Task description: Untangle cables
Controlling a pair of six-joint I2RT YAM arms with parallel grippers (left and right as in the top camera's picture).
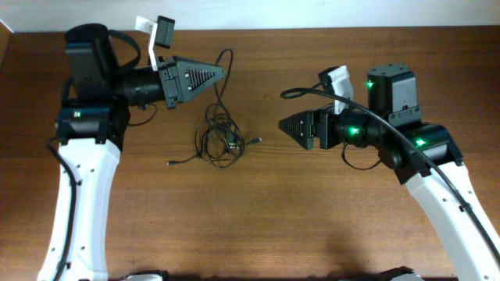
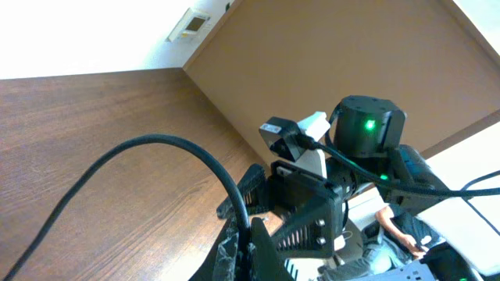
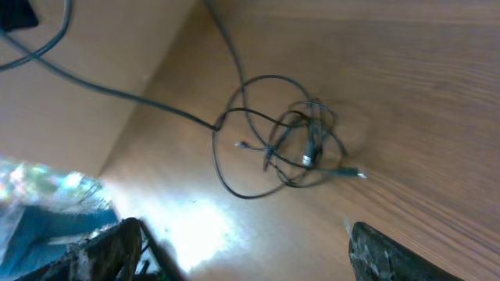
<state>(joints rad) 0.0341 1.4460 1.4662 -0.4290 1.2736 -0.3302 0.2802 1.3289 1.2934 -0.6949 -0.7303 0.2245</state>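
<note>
So the left gripper [image 1: 222, 72] is pinched shut on one strand of the cables [image 1: 219, 140], up near the back of the table [image 1: 312, 226]. That strand loops past its tip and drops down into the knot. Main clump sits mid-table btwn the two arms, w/ a plug end [image 1: 169, 163] trailing out to the left. The right gripper [image 1: 283, 125] has its fingers wide apart, nothing in them, hovering just right of the clump and pointed at it. IMO the step in hand is the right arm going in for a 2nd grab. Best bet: take a single outer loop or the silver-tipped end [image 1: 256, 141] on its side, not the dense middle. Then pull away from the left arm slowly so the knot loosens instead of cinching. Left arm should just hold, no yanking.
</note>
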